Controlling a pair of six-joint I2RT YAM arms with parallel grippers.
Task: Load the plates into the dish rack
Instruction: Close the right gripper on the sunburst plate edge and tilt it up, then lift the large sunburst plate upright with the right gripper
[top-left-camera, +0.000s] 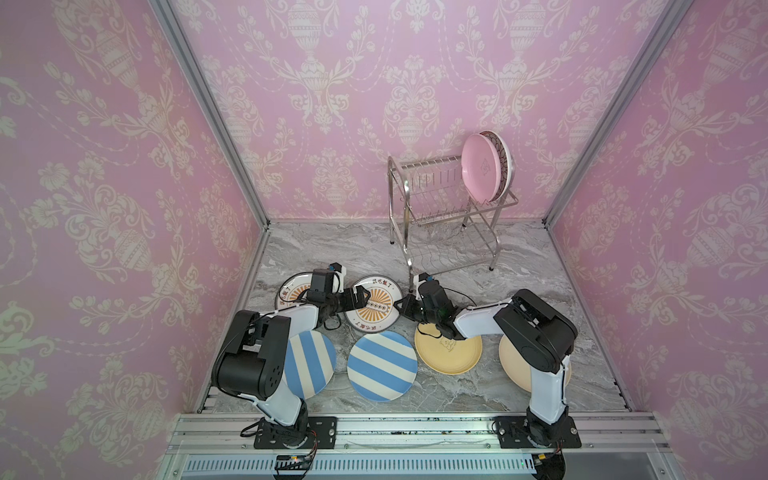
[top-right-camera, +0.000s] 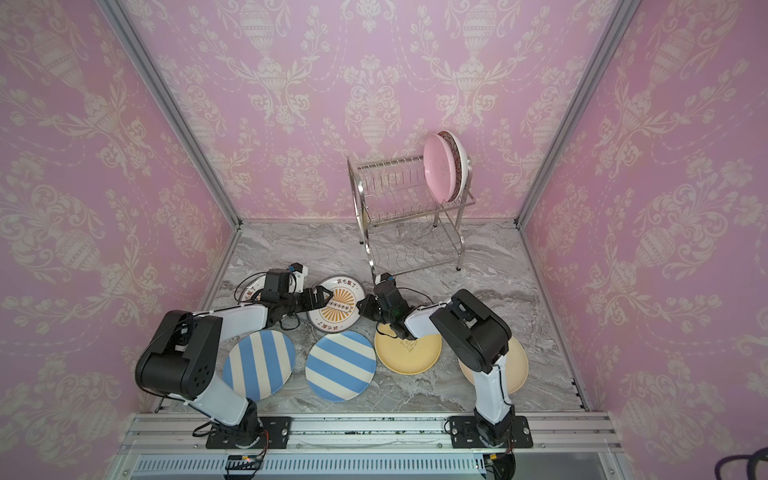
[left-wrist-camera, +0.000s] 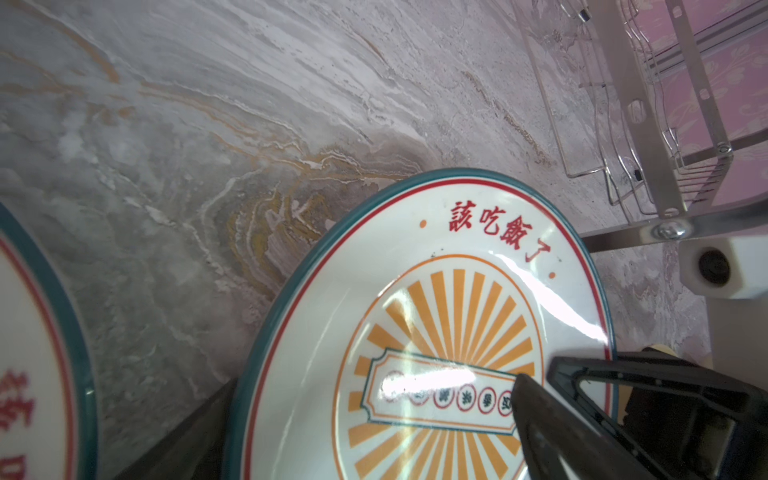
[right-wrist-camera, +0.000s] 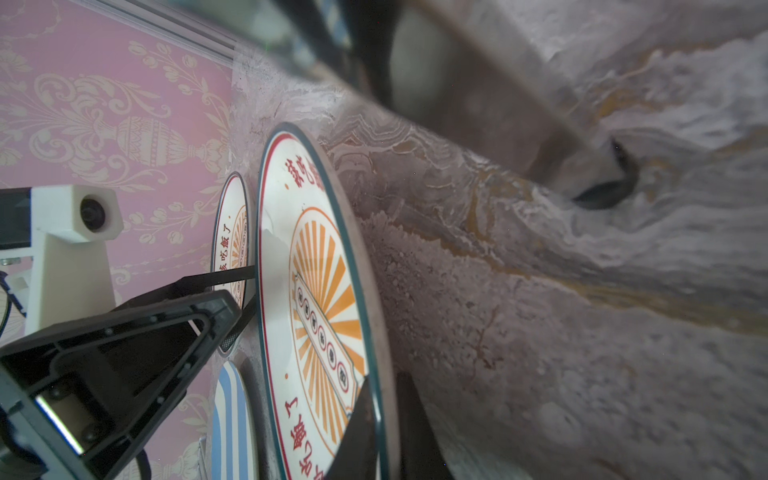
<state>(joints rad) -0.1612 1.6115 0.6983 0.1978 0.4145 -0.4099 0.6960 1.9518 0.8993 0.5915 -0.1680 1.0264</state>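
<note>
Now the right end effector (right-wrist-camera: 384, 428) clamps the rim of a sunburst plate (top-left-camera: 374, 321) lying in the counter's (top-left-camera: 519, 257) middle; next it likely needs lifting, tipping upright and slotting into the far-edge dish rack (top-left-camera: 440, 208)

I log pink plate (top-left-camera: 482, 168), dark patterned plate (top-left-camera: 503, 154) upright in dish rack (top-left-camera: 457, 216) top tier; sunburst plate (top-left-camera: 374, 319), five others (top-left-camera: 381, 365) in front.

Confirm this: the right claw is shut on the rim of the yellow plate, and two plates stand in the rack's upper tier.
Wrong plate. The right claw is shut on the rim of the white sunburst plate, as the right wrist view shows; the yellow plate lies flat. Two plates do stand in the rack, in its upper tier.
</note>
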